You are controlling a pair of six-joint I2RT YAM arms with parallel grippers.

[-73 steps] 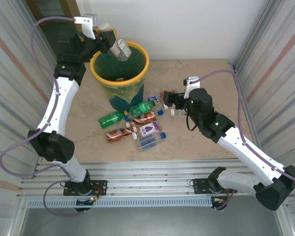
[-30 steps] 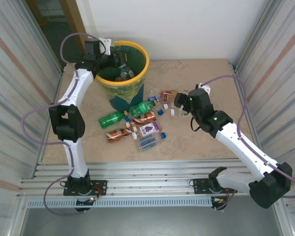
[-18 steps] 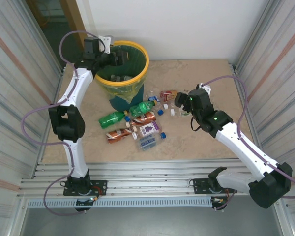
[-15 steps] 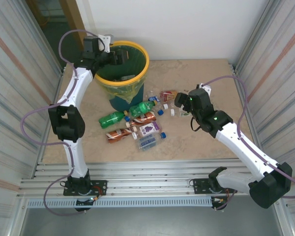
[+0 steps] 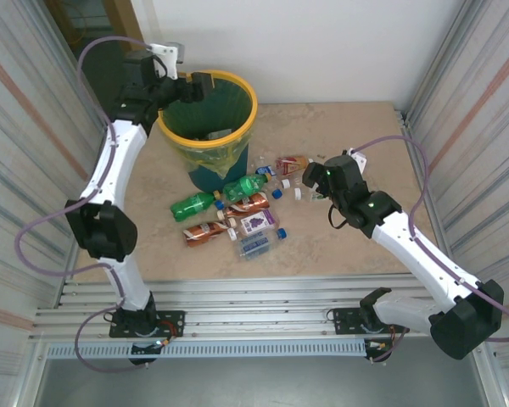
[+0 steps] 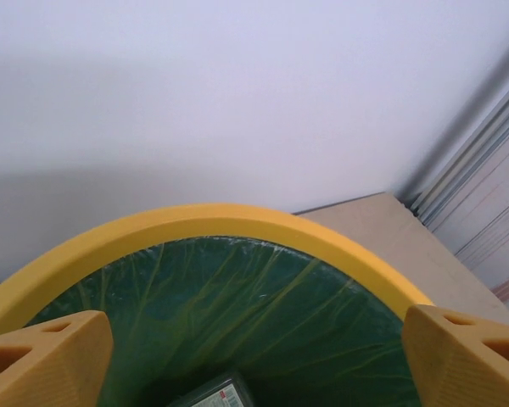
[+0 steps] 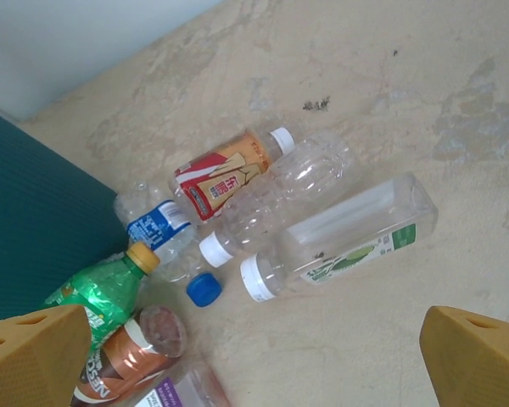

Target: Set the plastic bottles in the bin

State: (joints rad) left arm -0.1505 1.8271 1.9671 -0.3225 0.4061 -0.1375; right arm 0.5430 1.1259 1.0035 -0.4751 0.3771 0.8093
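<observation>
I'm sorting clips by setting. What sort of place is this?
Probably a robot test cell in a lab, not a home: left arm and right arm bolted to an aluminium rail, corrugated panel walls on both sides, and crushed bottles staged beside a yellow-rimmed bin.

Beige mottled table (image 5: 348, 136) — yellow-rimmed bin (image 5: 209, 142) at its far left, crushed plastic bottles (image 5: 192, 204) scattered just beside it

- This was a robotics lab test cell: the left arm (image 5: 112, 165) and right arm (image 5: 411, 246) stood bolted to aluminium rails (image 5: 263, 315).
- Ribbed metal panels (image 5: 25, 127) enclosed the beige surface (image 5: 348, 136); a bare white wall (image 5: 322, 42) stood behind.
</observation>
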